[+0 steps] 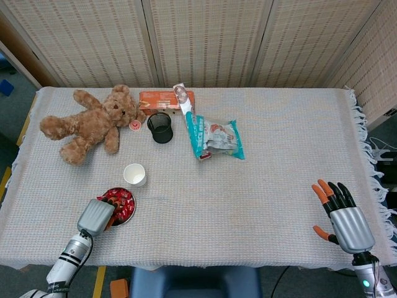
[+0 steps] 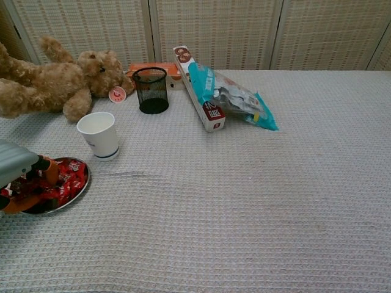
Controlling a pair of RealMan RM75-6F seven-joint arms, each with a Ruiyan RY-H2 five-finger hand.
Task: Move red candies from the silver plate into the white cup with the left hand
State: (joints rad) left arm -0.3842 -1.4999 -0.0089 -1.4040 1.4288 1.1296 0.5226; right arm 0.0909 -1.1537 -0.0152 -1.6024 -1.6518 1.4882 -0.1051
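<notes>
— What are your left fingers (image 2: pixel 44 172) doing?
— Curled down among the red candies (image 2: pixel 64 178) in the silver plate (image 2: pixel 78 188); whether they've caught one, I can't tell.
— The white cup (image 1: pixel 134 174)?
— Just beyond my fingertips. My right hand (image 1: pixel 343 218) hovers far off, fingers spread, empty.

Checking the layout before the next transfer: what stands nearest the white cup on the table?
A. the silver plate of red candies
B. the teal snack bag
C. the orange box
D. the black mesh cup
A: the silver plate lies just in front of the white cup, closer than any other item.
</notes>
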